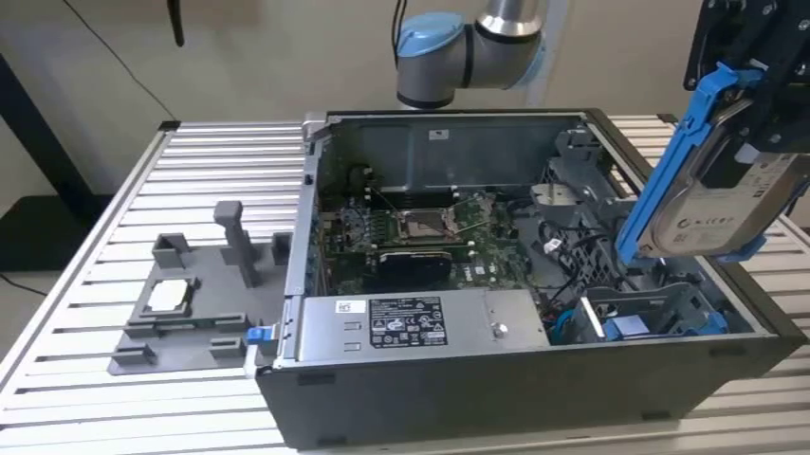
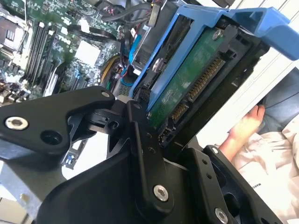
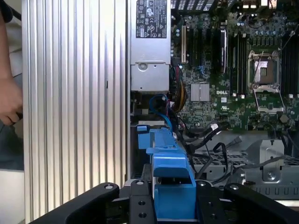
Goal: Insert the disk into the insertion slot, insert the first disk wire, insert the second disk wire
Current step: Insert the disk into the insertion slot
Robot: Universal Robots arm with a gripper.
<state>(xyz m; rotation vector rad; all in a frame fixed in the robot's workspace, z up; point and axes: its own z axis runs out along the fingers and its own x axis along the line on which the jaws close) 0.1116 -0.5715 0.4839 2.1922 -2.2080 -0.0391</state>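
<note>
Gripper (image 1: 756, 100) is closed on the disk (image 1: 715, 194), clamped across the upper end of its blue frame. The disk hangs in the air, tilted, touching nothing else, over the end of the computer case (image 1: 532, 379) at the exterior view's right. The insertion slot (image 1: 648, 305) lies below it inside the case, well apart. Disk not yet seated.

Judgement on the insertion step: bring the disk square to the cage mouth before lowering. Keep the frame's long edges parallel to the cage walls. Steer clear of the loose cables (image 1: 576, 256) just beside the cage, which look likely to snag a tab.

Materials:
- Frame: glossy moulded blue plastic with end tabs.
- Disk body: flat rectangular matte silver metal. Its green circuit board and connector row show in the second wrist view.
- Cage: thin folded grey sheet metal.
- Table (image 1: 228, 161): ribbed aluminium slats.

A person's hand (image 2: 247, 126) lies past the table edge.
</note>
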